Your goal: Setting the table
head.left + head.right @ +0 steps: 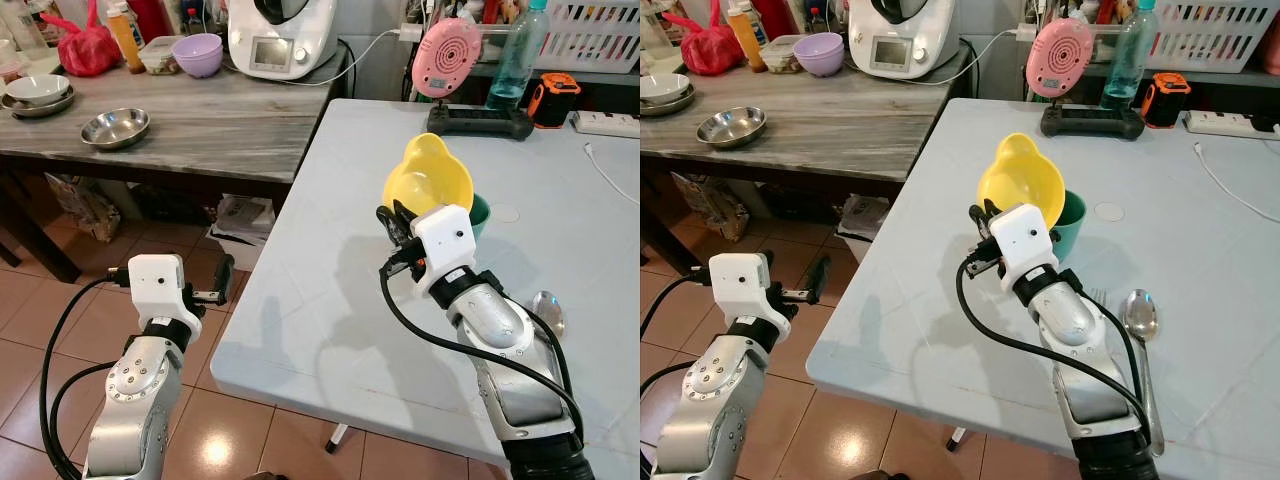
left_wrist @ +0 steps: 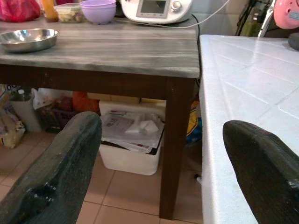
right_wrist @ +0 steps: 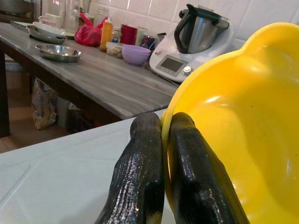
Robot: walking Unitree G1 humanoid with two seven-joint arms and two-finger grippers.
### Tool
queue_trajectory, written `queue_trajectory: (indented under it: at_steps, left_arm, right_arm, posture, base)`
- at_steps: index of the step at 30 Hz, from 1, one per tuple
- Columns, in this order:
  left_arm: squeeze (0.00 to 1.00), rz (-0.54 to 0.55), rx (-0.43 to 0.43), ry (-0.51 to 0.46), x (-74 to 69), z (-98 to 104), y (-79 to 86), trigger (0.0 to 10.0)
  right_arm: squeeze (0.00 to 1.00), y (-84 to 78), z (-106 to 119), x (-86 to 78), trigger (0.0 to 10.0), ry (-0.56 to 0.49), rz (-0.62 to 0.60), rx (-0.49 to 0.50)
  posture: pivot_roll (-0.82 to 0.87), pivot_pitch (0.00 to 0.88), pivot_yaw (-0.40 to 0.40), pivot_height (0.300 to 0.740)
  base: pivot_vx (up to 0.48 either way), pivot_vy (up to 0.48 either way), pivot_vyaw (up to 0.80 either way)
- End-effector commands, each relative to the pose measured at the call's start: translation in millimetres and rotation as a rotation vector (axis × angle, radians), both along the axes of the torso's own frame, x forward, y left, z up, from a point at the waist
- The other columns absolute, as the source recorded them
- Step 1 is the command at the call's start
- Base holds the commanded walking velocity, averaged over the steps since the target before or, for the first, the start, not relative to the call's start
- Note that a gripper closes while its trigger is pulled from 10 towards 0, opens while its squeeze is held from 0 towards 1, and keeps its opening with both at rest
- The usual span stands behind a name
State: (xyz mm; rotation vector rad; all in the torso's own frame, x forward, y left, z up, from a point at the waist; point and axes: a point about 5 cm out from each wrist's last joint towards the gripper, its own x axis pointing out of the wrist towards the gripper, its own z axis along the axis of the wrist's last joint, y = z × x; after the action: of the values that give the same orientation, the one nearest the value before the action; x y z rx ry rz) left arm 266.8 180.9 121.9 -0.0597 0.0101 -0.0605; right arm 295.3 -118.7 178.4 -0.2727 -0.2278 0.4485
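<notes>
A pale grey rectangular dining table [image 1: 330,300] spreads beneath the right gripper [image 1: 398,228], whose two black fingers [image 3: 140,172] pinch the rim of a yellow plastic bowl [image 1: 428,178], held tilted above the surface. Just beyond it stands a teal cup [image 1: 480,212]; a steel spoon [image 1: 1140,318] lies beside the forearm. The bowl looks light, stiff and slick, so a rim grip may slip. The left gripper [image 1: 214,285] hangs spread apart, empty, off the table's edge.

Bare table [image 1: 940,250]; green cup [image 1: 1072,222] blocks beyond.
</notes>
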Motion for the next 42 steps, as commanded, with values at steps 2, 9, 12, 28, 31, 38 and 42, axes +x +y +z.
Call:
queue_trajectory:
  at_steps: [2, 9, 12, 28, 31, 38, 42]
  left_arm:
    - [0.00, 0.015, 0.009, 0.018, 0.0, -1.1, 6.1, 10.0]
    - [0.00, 0.014, 0.011, 0.021, -0.1, -0.9, 7.0, 10.0]
    - [0.00, 0.012, 0.012, 0.023, -0.6, -1.0, 7.1, 10.0]
    - [0.00, 0.000, 0.045, 0.010, -0.4, 2.7, 9.2, 10.0]
    - [0.00, -0.011, 0.052, 0.007, -1.0, 3.2, 9.2, 10.0]
    - [0.00, -0.016, 0.049, 0.009, -2.7, 3.3, 9.6, 10.0]
    - [0.00, -0.015, 0.056, 0.010, -3.5, 3.4, 10.3, 10.0]
  right_arm:
    - [0.00, 6.3, 6.8, -2.9, 10.0, -0.025, 0.014, 0.016]
    - [0.00, 8.3, 6.9, -2.6, 10.0, -0.023, 0.017, 0.020]
    - [0.00, 9.1, 7.2, -2.5, 10.0, -0.024, 0.019, 0.022]
    - [0.00, 14.0, 6.1, -3.7, 10.0, -0.023, 0.013, 0.044]
    - [0.00, 15.2, 6.0, -4.0, 10.0, -0.023, 0.013, 0.049]
    - [0.00, 16.6, 4.7, -4.3, 10.0, -0.020, 0.012, 0.055]
    - [0.00, 17.9, 4.1, -4.5, 10.0, -0.018, 0.014, 0.058]
  posture:
    - [-0.11, 0.051, 0.092, 0.740]
    - [-0.11, 0.051, 0.093, 0.740]
    - [-0.11, 0.051, 0.094, 0.740]
    - [-0.10, 0.057, 0.110, 0.740]
    - [-0.10, 0.058, 0.115, 0.740]
    - [-0.09, 0.061, 0.120, 0.740]
    - [-0.08, 0.062, 0.121, 0.740]
  base:
    - [0.000, 0.281, 0.00]
    - [0.000, 0.290, 0.00]
    - [0.000, 0.295, 0.00]
    - [0.000, 0.444, 0.00]
    - [0.000, 0.480, 0.00]
    - [0.000, 0.480, 0.00]
    - [0.000, 0.480, 0.00]
